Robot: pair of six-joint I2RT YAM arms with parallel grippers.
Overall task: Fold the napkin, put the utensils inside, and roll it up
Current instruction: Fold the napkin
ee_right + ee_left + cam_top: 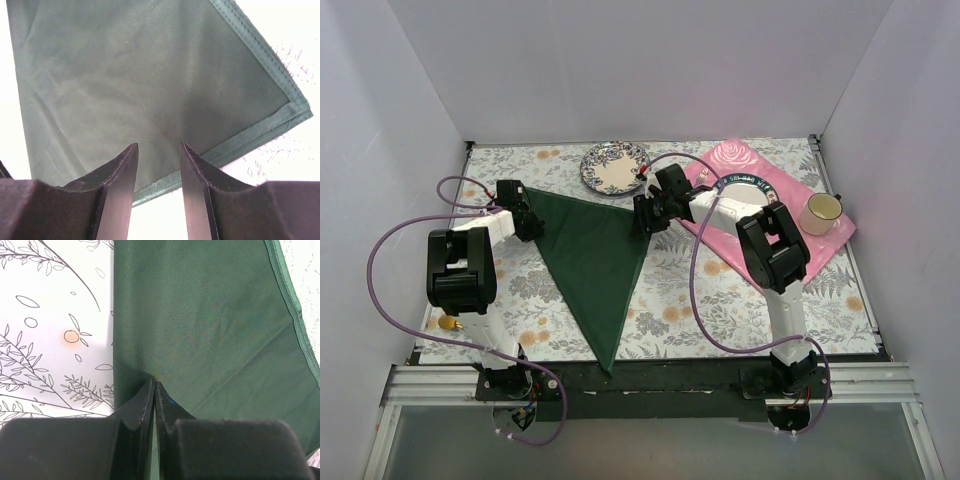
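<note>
Napkin first: the dark green plain soft cloth napkin (592, 260) lies on the flower-printed desk (720, 300), a little left of centre, folded into a long triangle. Its wide edge is at the far side and its point reaches the near edge of the desk between the two arm bases.

My left tool (154, 390) is at the far left corner of the triangle. Its jaws are pressed together with a pinch of green cloth between them, and the fabric puckers around the tips.

My right tool (158, 150) is at the far right corner. Its jaws stand apart at a moderate width, and I see the hemmed edge through the gap, with nothing clamped.

A round blue-patterned plate (614, 167) sits just beyond the far edge of the napkin. At the far right is a pink rose-patterned placemat (740, 160) carrying a cream mug (821, 213) and a blue-rimmed plate (757, 187), which is partly hidden under my right arm.

A small gold-coloured metal utensil (450, 324) shows at the near left, beside the left arm, but it is too small for me to tell which kind it is.
</note>
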